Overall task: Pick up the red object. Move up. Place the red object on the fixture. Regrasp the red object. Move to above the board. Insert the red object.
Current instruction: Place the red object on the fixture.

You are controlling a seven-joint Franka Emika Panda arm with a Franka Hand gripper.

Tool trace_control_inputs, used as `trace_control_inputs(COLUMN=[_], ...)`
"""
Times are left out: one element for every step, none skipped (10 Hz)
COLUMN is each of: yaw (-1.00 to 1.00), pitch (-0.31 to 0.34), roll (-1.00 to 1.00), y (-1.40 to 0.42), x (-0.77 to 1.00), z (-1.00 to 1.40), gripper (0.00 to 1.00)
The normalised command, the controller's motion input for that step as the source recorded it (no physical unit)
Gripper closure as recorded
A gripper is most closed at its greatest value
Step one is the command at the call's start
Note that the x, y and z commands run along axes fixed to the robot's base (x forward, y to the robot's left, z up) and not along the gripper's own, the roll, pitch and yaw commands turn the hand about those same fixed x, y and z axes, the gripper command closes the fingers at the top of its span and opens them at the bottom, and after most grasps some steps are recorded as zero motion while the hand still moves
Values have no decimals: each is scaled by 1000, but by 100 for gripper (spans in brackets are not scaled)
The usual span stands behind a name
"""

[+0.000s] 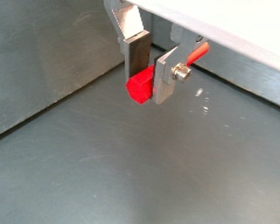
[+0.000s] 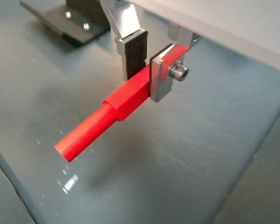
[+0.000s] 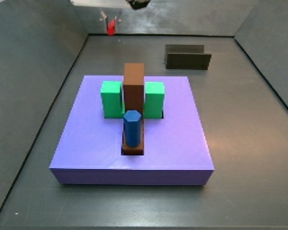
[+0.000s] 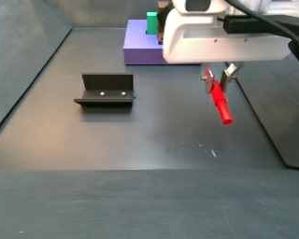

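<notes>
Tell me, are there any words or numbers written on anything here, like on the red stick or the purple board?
No readable text: none shows in any view.
The red object, held in the gripper above the floor: plain, no marks.
The board with its green blocks, brown bar and blue peg: no writing.
The fixture: only two small screws, no label.

The grey floor (image 3: 243,117) carried 2 things: the board (image 3: 134,144), lying flat, and the fixture (image 4: 106,91), well apart from it. The gripper (image 4: 222,77) hung above bare floor, touching nothing there.
</notes>
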Motion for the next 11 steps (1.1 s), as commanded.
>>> trace_control_inputs(yaw=[-217, -226, -209, -211, -200, -180, -157, -140, 0, 0, -11], pitch=[-420, -460, -437, -383, -354, -326, -297, -206, 0, 0, 0], roll=[-1000, -1000, -1000, -1000, -1000, -1000, -1000, -1000, -957, -951, -926], y=[89, 89, 37, 0, 0, 0, 0, -126, -320, -340, -349], x=[351, 383, 420, 451, 471, 463, 466, 514, 737, 740, 683], z=[109, 91, 94, 97, 97, 103, 103, 166, 106, 94, 137], gripper=[100, 100, 100, 100, 100, 100, 100, 100, 100, 100, 100])
